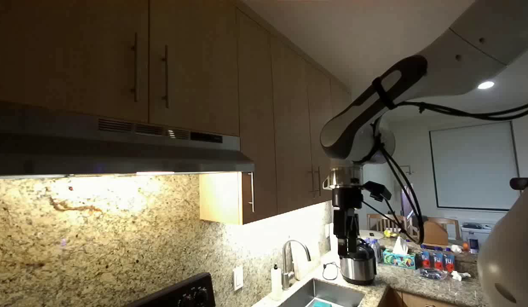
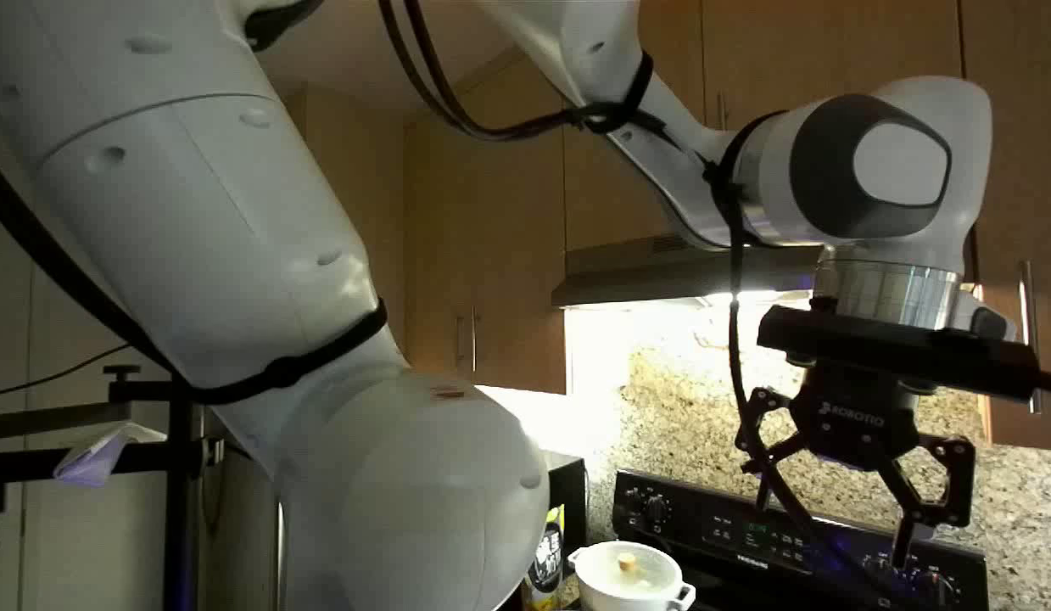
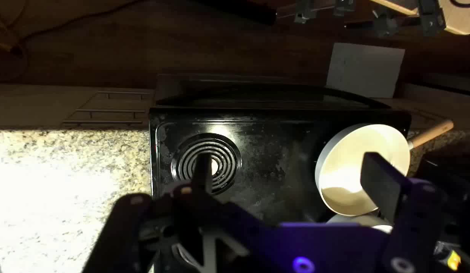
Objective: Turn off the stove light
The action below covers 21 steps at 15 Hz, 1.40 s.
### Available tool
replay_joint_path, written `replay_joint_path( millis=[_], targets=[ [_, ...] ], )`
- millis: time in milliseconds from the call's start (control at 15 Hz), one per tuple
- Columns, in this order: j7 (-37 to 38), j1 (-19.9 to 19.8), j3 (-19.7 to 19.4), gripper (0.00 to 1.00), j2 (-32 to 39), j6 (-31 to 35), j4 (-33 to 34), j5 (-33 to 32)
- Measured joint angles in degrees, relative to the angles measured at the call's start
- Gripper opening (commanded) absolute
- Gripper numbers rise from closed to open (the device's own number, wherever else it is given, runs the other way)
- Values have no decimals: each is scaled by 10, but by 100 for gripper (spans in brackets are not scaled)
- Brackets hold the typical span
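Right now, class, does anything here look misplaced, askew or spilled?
Mildly. In the wrist view, the handle of the pan appears to jut past the side of the stove, where it might get bumped. In an exterior view, a crumpled white wad lies on the counter near the bottles, like litter. I see no clear spill.

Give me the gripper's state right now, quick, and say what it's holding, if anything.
Black two-fingered Robotiq gripper: open, jaws spread wide apart, holding nothing.
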Motion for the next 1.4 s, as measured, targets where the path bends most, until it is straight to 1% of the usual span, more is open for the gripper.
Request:
replay_joint_path(
  millis=[467,733,1067,1200,1400],
  targets=[
    [0,0,0,100,0,0,0,0],
    [5,-11,11,100,0,6,0,3],
    [3,-16,17,100,0,33,0,4],
    [-11,-15,17,100,0,49,-1,4],
    [-49,-15,16,100,0,94,-8,3]
  ],
)
